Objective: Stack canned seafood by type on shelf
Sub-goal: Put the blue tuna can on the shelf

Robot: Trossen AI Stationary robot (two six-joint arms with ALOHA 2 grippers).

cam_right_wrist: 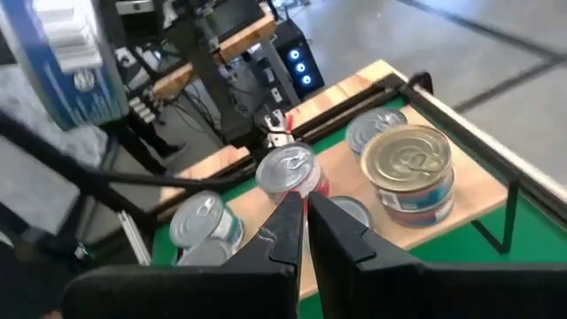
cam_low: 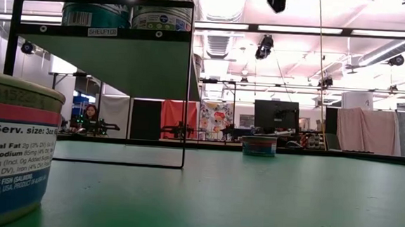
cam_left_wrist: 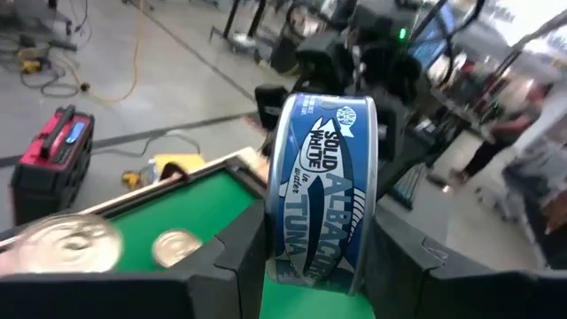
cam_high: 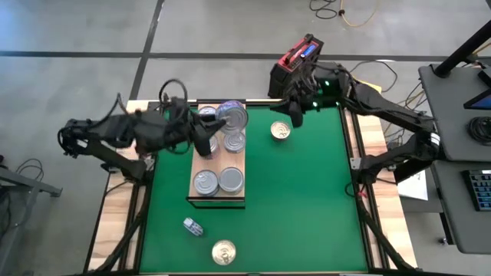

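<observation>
Left gripper (cam_left_wrist: 319, 257) grasps blue tuna can (cam_left_wrist: 321, 190) on edge, above shelf (cam_high: 218, 196) top end, upper centre of high view. Right gripper (cam_high: 294, 115) clenched, empty, upper right over mat. Shelf carries roughly six cans, count uncertain.

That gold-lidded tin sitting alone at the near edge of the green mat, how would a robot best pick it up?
Probably from straight above, the tool's two fingers closing on opposite sides of the gold-lidded tin's round wall. It lies flat with its lid up and open mat all around, so the low wall is the only part offering a grip.
</observation>
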